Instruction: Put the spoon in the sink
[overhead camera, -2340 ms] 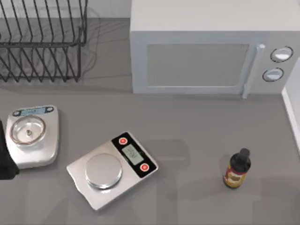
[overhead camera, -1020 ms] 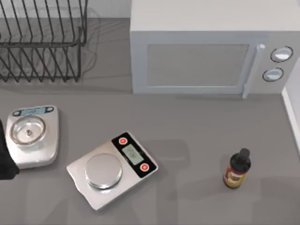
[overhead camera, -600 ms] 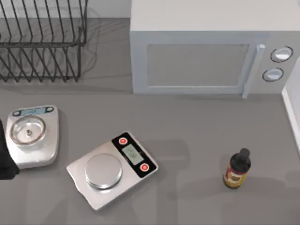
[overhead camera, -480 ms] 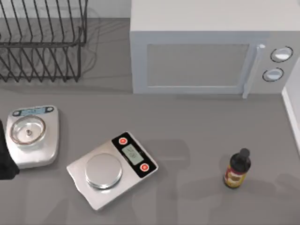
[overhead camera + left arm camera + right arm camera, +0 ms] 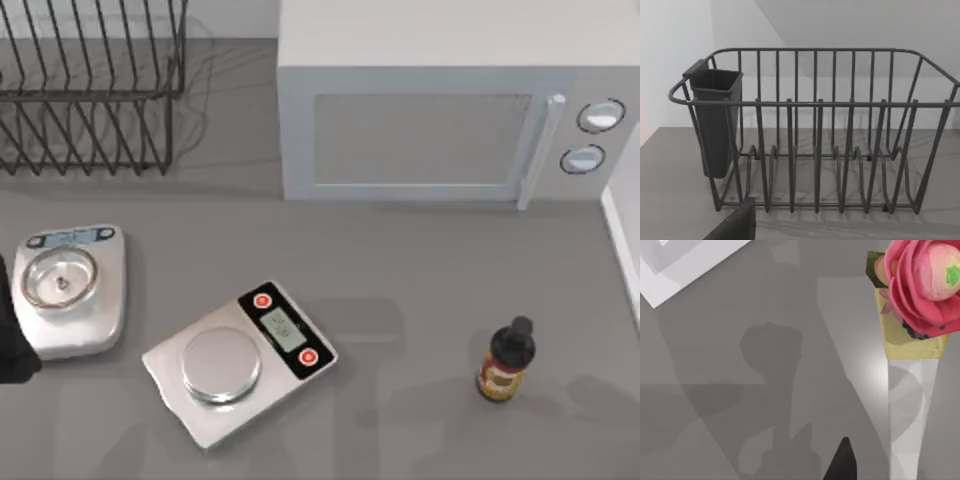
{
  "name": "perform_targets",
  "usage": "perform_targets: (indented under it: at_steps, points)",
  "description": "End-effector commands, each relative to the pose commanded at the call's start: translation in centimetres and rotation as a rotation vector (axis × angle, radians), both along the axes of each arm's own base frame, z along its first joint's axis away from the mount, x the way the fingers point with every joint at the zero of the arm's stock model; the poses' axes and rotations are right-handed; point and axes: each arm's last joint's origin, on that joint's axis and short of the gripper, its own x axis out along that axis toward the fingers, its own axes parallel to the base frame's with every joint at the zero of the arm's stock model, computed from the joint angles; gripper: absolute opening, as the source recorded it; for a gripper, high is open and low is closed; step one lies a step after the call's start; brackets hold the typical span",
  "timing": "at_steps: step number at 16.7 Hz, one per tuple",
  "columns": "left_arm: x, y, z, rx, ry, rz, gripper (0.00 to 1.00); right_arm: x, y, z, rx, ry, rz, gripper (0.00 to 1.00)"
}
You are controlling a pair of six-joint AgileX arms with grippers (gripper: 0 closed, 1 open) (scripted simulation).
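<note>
The spoon and the sink are out of view. A dark piece of my left arm (image 5: pixel 8 345) sits at the table's left edge, beside the small scale. In the left wrist view a dark part of my left gripper (image 5: pixel 735 226) points at the wire dish rack (image 5: pixel 815 130). In the right wrist view a dark tip of my right gripper (image 5: pixel 842 462) hovers over bare grey table, close to a flower vase (image 5: pixel 912 405).
The dish rack (image 5: pixel 90 90) stands back left, with a dark cutlery holder (image 5: pixel 715 120) on it. A microwave (image 5: pixel 440 110) is at the back. Two scales (image 5: pixel 70 290) (image 5: pixel 240 355) lie left and centre. A dark bottle (image 5: pixel 505 360) stands front right. A white edge (image 5: pixel 625 240) runs along the right.
A faint shadow at the table's front right has drifted left toward the bottle. None of the objects has moved.
</note>
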Motion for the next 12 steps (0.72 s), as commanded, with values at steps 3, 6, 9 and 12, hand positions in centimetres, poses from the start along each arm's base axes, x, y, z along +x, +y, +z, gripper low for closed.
perform_targets:
  at_steps: [3,6,9,12]
  points:
    - [0.0,0.0,0.0,0.000,0.000,0.000,1.00,1.2,-0.3,0.5,0.005,0.023,-0.008,0.00]
    - [0.0,0.0,0.0,0.000,0.000,0.000,1.00,4.5,-0.9,1.3,0.016,0.072,-0.015,0.00]
    - [0.0,0.0,0.0,0.000,0.000,0.000,1.00,9.6,-1.7,2.5,0.021,0.104,-0.016,0.00]
    - [0.0,0.0,0.0,0.000,0.000,0.000,1.00,15.6,-2.5,3.5,0.021,0.103,-0.016,0.00]
